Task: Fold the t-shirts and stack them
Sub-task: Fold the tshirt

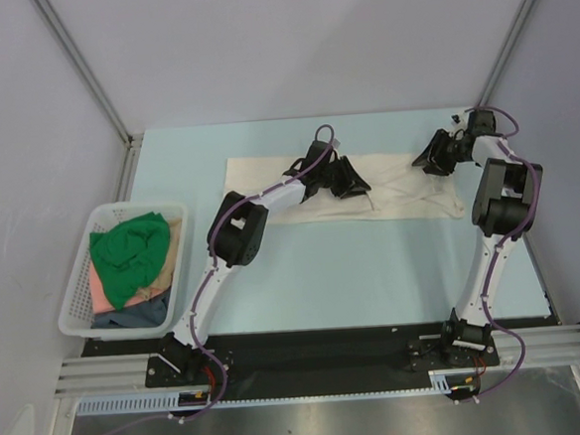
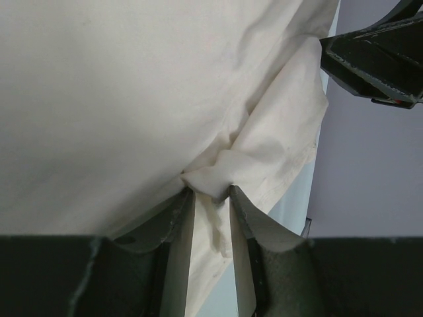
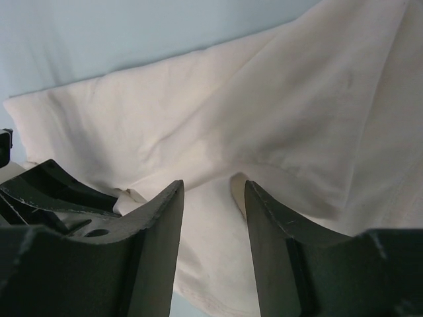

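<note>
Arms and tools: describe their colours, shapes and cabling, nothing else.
The left arm and right arm have slim white links and bulky black joint housings, with a purple cable looped along each. The left tool and right tool each have two dark, curved, tapering fingers.

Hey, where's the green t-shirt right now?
In the top view, the green t-shirt lies uppermost in the white basket at the left edge of the table, left of the left arm.
</note>
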### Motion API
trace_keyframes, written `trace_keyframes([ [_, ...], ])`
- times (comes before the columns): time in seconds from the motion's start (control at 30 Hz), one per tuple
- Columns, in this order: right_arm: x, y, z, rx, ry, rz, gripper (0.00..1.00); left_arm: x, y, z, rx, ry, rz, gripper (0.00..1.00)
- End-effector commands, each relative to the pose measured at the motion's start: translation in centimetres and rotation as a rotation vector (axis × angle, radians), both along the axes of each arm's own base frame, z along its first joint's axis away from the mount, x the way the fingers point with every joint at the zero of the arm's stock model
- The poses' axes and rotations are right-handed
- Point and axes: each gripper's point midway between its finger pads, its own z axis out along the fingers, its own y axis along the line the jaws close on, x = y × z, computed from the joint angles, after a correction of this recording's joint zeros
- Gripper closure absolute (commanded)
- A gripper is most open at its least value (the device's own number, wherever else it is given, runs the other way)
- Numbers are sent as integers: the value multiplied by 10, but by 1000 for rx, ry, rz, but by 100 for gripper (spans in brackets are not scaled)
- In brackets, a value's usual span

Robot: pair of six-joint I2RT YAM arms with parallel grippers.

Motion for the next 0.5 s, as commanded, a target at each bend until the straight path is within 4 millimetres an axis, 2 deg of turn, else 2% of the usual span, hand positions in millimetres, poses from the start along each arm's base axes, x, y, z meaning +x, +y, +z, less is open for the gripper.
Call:
trace_keyframes([
  [0.0,-1,5,-4,23,-1,27,53,7,-11,28,-62,-48,-11,67],
  [0.17,-7,4,-13,14,28,31,58,8,-10,28,-61,-48,-8,69],
  [0.23,-5,1,-14,1,17,13,67,10,-7,25,-54,-43,0,72],
  [0.27,-2,-3,-13,-9,5,0,75,10,-7,25,-54,-43,2,75],
  [0.33,0,-5,-13,8,5,-21,81,10,-5,23,-51,-34,7,78],
  [0.37,1,-7,-14,7,4,-32,85,10,-4,22,-50,-31,9,83],
  [0.4,3,-10,-14,7,-4,-47,97,10,-4,21,-50,-28,10,86],
  [0.47,6,-13,-12,20,-5,-78,100,11,-3,20,-47,-31,15,97],
])
